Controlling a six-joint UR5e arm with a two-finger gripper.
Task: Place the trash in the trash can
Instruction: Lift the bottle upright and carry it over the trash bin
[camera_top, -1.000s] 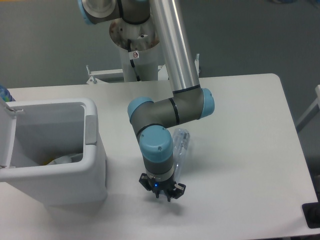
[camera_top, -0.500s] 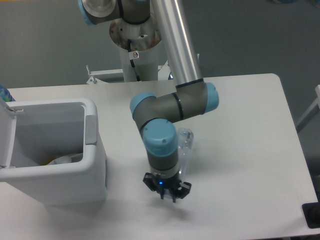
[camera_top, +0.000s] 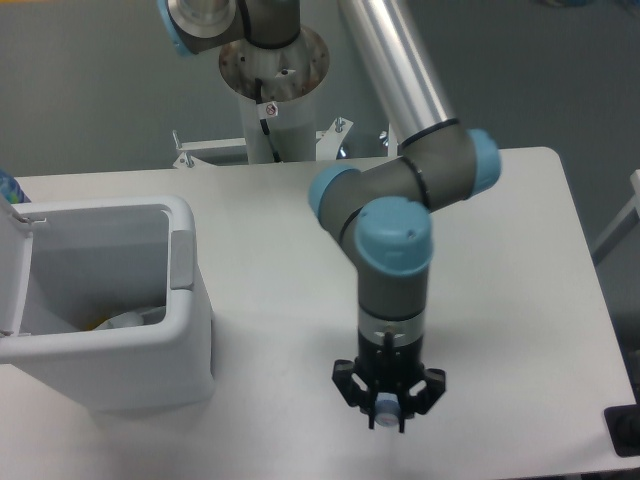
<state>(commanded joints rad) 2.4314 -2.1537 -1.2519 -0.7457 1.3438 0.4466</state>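
The trash can (camera_top: 186, 300), a big white boxy bin, stands open at the table's left, its lid (camera_top: 12, 270) hinged back. Something pale, white with a bit of yellow (camera_top: 128, 320), lies at its bottom; I cannot tell whether it is the wrapper. My gripper (camera_top: 387, 400) points down over the table's front middle, well to the right of the bin. A small pale round cap (camera_top: 384, 407) of the bottle shows between the fingertips, and the fingers stand close around it. The wrist hides the rest of the bottle.
The robot's base column (camera_top: 270, 90) rises behind the table's far edge. The white table (camera_top: 520, 260) ends at the right, with a dark object (camera_top: 625, 432) past its front right corner.
The arm has swung to the right and toward the front edge. The clear bottle that showed beside the wrist earlier is now covered by it, with only its cap showing.
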